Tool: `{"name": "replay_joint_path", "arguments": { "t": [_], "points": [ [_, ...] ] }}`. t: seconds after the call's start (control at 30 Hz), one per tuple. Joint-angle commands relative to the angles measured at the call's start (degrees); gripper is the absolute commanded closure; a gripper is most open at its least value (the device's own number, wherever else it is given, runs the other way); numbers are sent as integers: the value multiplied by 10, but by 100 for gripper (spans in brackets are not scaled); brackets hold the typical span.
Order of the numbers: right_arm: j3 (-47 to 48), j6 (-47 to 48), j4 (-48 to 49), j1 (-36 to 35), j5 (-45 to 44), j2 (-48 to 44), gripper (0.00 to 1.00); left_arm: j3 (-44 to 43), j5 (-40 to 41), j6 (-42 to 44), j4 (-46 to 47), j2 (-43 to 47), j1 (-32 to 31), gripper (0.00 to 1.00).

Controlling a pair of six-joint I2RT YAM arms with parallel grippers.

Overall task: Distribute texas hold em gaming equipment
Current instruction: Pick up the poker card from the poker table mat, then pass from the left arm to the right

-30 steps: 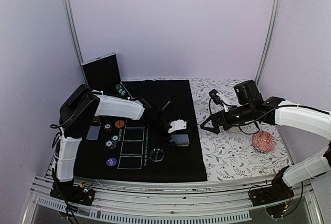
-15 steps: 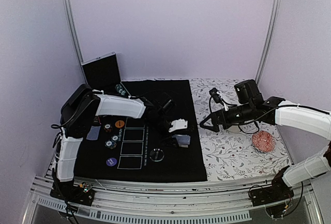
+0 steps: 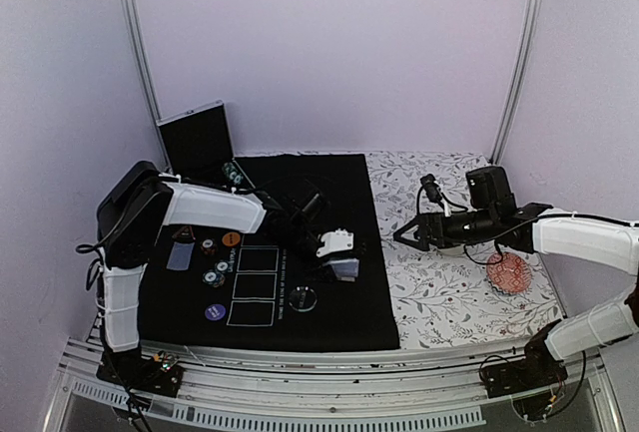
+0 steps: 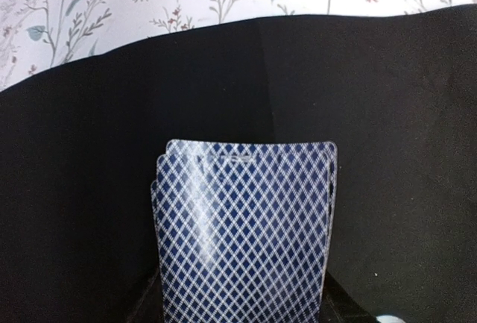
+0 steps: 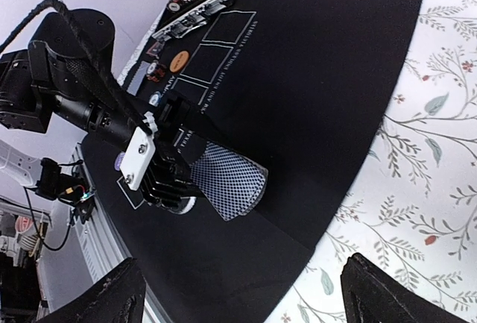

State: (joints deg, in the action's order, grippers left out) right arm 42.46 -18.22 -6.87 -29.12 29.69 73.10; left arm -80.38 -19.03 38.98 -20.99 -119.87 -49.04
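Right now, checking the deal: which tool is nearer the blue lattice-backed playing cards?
Left: left tool grips the blue lattice-backed playing cards; right tool hovers apart over floral cloth.

You are looking into a robot lab cell: plain lilac walls (image 3: 329, 53), bare aluminium posts (image 3: 137, 53) at the back corners, a slotted metal rail (image 3: 329, 392) along the near edge, loose cables (image 3: 576, 377) at the arm bases (image 3: 145, 372), and a cloth-covered table (image 3: 459, 297).

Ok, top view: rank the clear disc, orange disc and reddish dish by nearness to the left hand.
From the left hand, gripping the playing cards:
1. Clear disc, just nearside of it.
2. Orange disc, leftward on the black mat.
3. Reddish dish, far right on the floral cloth.
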Motion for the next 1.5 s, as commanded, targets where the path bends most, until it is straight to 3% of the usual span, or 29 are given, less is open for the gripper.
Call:
{"name": "replay_joint_path", "arguments": {
  "t": [0.0,0.07,0.3,0.43,0.7,0.87,0.93,1.27,1.47],
  "points": [
    [-12,-66,108,1,70,32,9,16,35,-6,18,65,-21,46],
    [-21,-95,169,-4,124,50,10,25,49,-2,18,101,-30,46],
    [-2,-133,243,-47,130,106,12,47,70,-2,17,167,-47,46],
    [-2,-90,243,-69,135,88,13,47,68,10,-13,190,-48,46],
    [-87,179,264,-81,76,-55,11,24,71,17,-94,233,-63,46],
    [-101,398,278,-130,73,-53,8,13,75,16,-120,266,-81,46],
    [-98,424,310,-140,60,-31,8,7,74,15,-128,275,-87,46],
    [-68,409,433,-195,48,79,8,-2,79,12,-138,298,-105,47],
    [-35,375,449,-198,39,128,14,-5,86,6,-141,296,-108,46]
  ]
}}
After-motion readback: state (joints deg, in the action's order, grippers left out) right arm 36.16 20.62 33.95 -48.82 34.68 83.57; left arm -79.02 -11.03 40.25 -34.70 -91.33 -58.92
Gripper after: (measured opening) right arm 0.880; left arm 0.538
